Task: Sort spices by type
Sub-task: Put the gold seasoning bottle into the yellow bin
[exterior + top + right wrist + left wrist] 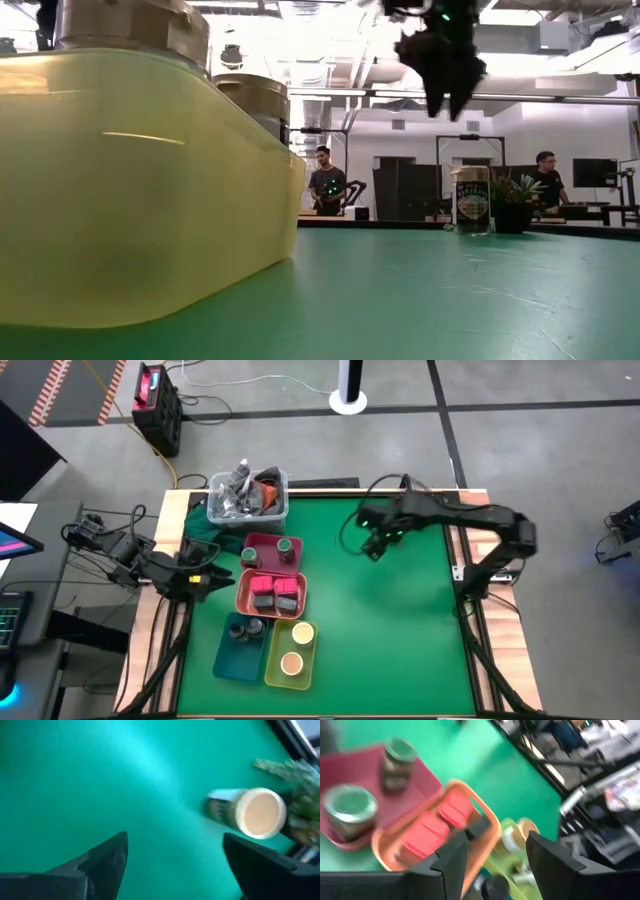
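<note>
Green felt covers the table (390,640), with a grey workshop floor around it and people at benches far behind in the low view.

At the table's left edge the left gripper (205,582) waits beside the salmon tray (243,600); its fingers (451,865) stand partly apart with nothing between them.

Just right of it sit the sorted spices. The dark red tray (258,541) holds two green-lidded jars (285,546). Two magenta boxes (264,589) lie in the salmon tray. The small dark containers (247,628) are in the teal tray (228,662), and two tan-topped jars (291,663) in the yellow-green tray (275,675). A grey bin (280,488) of oddments stands at the far edge.

Further right, the right gripper (377,548) hangs above bare felt, jaws spread wide and empty. Its wrist camera shows one more tan-topped jar (260,813) next to a small green plant (295,775); in the low view it stands upright by the plant. I cannot find it in the overhead view.

This stray jar looks like the step in hand. The gripper should be squared over the jar so both fingers straddle its round body, away from the plant's leaves. It should then come down fully before closing. A round jar may tip if one finger touches first. Once held, it belongs with its two fellows in the yellow-green tray, set into the free space without knocking them.
</note>
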Robot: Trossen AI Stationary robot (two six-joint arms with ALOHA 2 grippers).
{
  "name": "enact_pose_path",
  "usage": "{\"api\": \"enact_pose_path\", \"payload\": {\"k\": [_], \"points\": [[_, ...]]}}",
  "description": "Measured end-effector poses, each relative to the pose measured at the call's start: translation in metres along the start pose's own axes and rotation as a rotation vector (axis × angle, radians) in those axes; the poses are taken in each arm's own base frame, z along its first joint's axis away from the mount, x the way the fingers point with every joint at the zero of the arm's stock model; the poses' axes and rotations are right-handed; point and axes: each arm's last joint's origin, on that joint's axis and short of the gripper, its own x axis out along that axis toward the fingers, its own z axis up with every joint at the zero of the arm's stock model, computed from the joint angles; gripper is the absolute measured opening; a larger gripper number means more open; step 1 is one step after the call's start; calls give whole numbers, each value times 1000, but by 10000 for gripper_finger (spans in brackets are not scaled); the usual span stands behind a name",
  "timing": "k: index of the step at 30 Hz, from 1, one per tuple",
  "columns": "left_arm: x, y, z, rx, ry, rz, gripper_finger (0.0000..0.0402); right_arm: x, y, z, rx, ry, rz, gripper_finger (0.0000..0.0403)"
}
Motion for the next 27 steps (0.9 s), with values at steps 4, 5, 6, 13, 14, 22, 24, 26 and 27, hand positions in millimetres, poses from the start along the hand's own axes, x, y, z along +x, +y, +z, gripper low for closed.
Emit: {"api": "enact_pose_path", "payload": {"k": [4, 5, 6, 13, 14, 22, 24, 26, 27], "points": [[0, 2, 3, 7, -103, 65, 193, 8, -37, -9, 73, -33, -6, 374], [0, 2, 4, -4, -128, 79, 193, 10, -44, -11, 87, -32, -12, 380], [0, 3, 4, -8, -151, 93, 193, 12, -51, -12, 92, -36, -15, 387], [6, 2, 7, 93, -276, 229, 193, 33, -83, 0, 109, -46, -3, 396], [8, 2, 7, 94, -280, 242, 193, 37, -87, 3, 112, -34, 6, 398], [20, -1, 5, 105, -231, 273, 193, 64, -106, 17, 58, 35, 13, 399], [21, -1, 4, 98, -224, 271, 193, 70, -107, 18, 47, 55, 9, 399], [21, -1, 4, 99, -221, 270, 193, 76, -109, 19, 40, 73, 7, 399], [21, -1, 4, 101, -220, 270, 193, 79, -110, 19, 41, 82, 11, 399]]}}
